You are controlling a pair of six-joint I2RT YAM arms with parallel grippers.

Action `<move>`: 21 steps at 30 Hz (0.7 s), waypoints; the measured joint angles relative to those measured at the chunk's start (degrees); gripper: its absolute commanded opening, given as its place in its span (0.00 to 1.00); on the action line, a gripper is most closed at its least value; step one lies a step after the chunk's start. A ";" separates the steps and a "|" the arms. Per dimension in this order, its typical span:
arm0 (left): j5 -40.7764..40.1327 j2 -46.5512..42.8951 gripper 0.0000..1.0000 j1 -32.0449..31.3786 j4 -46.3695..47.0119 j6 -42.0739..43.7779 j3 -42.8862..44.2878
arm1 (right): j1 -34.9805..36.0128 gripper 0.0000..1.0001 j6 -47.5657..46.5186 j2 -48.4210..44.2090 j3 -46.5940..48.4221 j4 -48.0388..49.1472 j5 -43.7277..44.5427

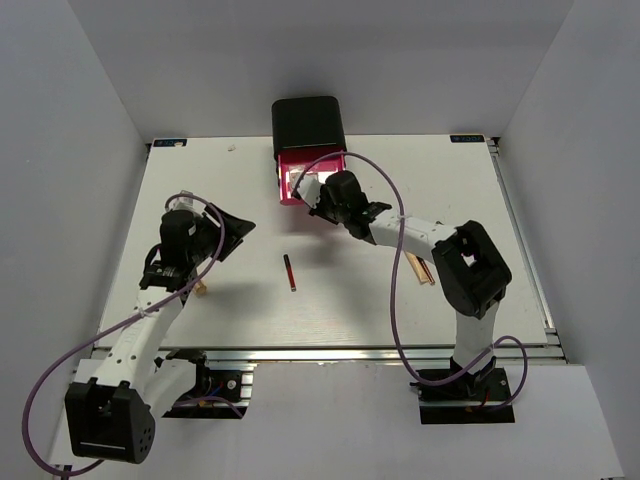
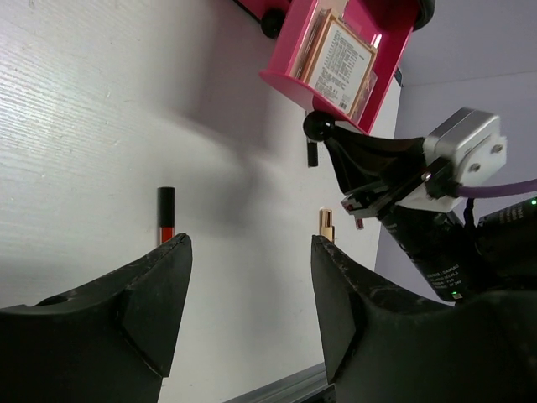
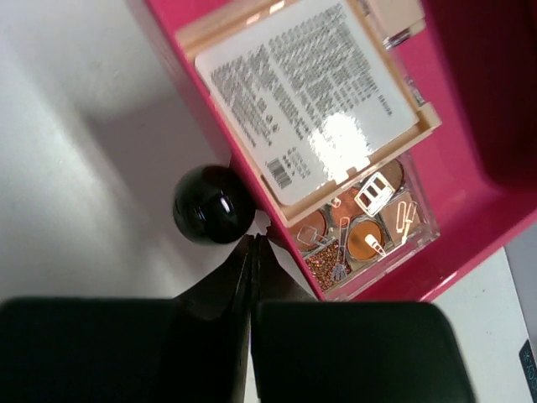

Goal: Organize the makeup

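Pink drawer (image 1: 284, 170) sticks out of the black box (image 1: 308, 122) at the far edge of the white tabletop (image 1: 340, 305). Flat makeup lies inside the drawer. A palette with a white label (image 3: 310, 92) is on top. A clear palette (image 3: 361, 231) with brown colours lies under it, up against the drawer's front wall.

The right pincer (image 3: 254, 252) is shut tight with nothing in it. Its tips sit just beside the drawer's round black knob (image 3: 214, 204), right at the drawer's front edge.

The left pincer (image 2: 249, 252) is wide, with nothing between its fingers. It hangs over the tabletop, well apart from the drawer, to the drawer's left and nearer the arms.

A red-and-black stick (image 1: 290, 272) lies alone in front of the drawer, with bare white tabletop all around it. Some beige sticks (image 1: 426, 270) lie in front of the drawer and off to its right, near the right arm and well in from the tabletop's edges.
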 measured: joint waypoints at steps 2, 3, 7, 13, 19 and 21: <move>0.17 0.63 0.68 0.00 0.63 0.00 0.00 | -0.04 0.00 1.01 0.61 1.29 1.09 1.51; 0.33 1.09 0.68 0.00 0.92 0.00 0.00 | -0.09 0.00 1.27 0.94 2.03 1.57 1.92; 0.70 2.93 0.68 0.00 1.75 0.02 0.00 | -0.15 0.00 2.47 2.05 5.66 2.99 2.36; 1.16 4.50 0.69 0.00 2.99 0.02 0.00 | -0.17 0.00 2.73 5.16 12.55 4.76 2.51; 1.66 5.38 0.69 0.00 3.52 0.02 0.00 | -1.55 0.00 3.69 10.71 20.22 6.84 3.93; 1.90 5.62 0.69 0.00 3.85 0.02 0.00 | -2.47 0.00 3.78 12.81 22.53 6.95 4.35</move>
